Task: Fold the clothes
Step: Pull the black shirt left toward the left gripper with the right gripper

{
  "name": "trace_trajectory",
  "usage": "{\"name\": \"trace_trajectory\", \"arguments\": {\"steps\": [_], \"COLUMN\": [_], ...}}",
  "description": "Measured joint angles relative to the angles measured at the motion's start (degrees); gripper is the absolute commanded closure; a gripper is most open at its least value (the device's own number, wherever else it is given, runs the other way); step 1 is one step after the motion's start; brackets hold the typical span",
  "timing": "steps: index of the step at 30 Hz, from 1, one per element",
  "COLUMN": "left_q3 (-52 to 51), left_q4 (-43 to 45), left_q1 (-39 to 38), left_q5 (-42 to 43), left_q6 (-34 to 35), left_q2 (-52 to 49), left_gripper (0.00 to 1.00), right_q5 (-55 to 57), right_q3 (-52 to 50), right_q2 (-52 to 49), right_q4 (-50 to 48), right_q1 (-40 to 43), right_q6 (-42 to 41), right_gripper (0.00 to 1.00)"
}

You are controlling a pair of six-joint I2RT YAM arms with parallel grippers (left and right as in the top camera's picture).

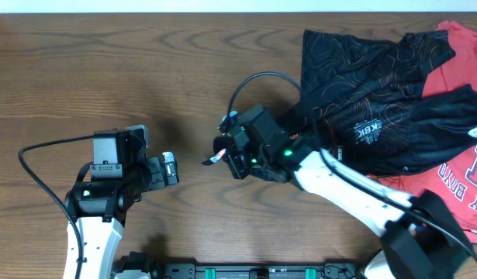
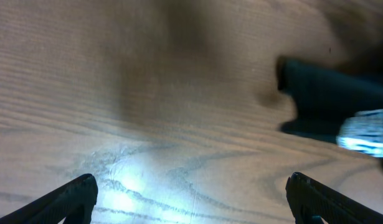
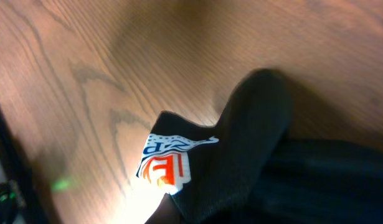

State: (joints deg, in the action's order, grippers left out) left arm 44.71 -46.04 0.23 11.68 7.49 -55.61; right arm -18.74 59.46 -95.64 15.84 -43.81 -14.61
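Right tool [image 1: 221, 152] pinches black jersey [image 1: 362, 77] beside blue-red printed tag [image 3: 169, 163], illegible.

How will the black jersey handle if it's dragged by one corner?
Likely floppy: the black jersey lies crumpled in soft folds, and its corner droops from the right gripper. Probably light; the fabric looks thin. It may slide easily over the smooth wood table, yet could tug the red T-shirt beneath it.

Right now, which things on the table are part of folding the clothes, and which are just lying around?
For the job: black sports jersey with orange contour lines, an edge in the right gripper; red T-shirt with white lettering.
Just there: black looped robot cable; brown wooden table.
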Motion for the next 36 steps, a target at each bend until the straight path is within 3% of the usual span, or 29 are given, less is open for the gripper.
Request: {"name": "trace_trajectory", "arguments": {"steps": [1,2,4,6,7,12,20,28,36], "left_q3": [0.0,0.0,0.0,0.0,0.0,0.0,-0.9,-1.1,-1.2], "left_q4": [0.2,0.3,0.5,0.6,0.6,2.5,8.3,14.9,22.8], "left_q1": [0.0,0.0,0.0,0.0,0.0,0.0,-2.0,-13.1,-20.5], "left_q5": [0.0,0.0,0.0,0.2,0.4,5.8,13.7,15.4,15.6], "left_q6": [0.0,0.0,0.0,0.0,0.0,0.7,9.7,17.3,23.5], "left_q2": [0.0,0.0,0.0,0.0,0.0,0.0,-2.9,-15.4,-31.4], "left_gripper": [0.02,0.02,0.02,0.02,0.02,0.02,0.02,0.02,0.02], "right_q5": [0.3,0.5,1.2,2.0,2.2,4.0,8.4,9.8,9.8], "right_q3": [0.0,0.0,0.0,0.0,0.0,0.0,0.2,0.2,0.2], "right_q2": [-0.9,-1.3,-1.5,-1.1,-0.8,4.3,15.4,16.2,16.2], "right_q4": [-0.9,-1.1,-1.1,-0.9,-0.3,5.1,19.7,31.1,35.2], "right_q1": [-0.5,-0.6,-0.6,-0.3,0.2,7.9,26.4,39.3,44.0], "right_q6": [-0.4,-1.0,-1.2,-1.3,-1.2,-1.0,-1.5,-1.5,-1.5], "right_gripper": [0.87,0.7,0.52,0.09,0.01,0.01,0.01,0.01,0.01]}}
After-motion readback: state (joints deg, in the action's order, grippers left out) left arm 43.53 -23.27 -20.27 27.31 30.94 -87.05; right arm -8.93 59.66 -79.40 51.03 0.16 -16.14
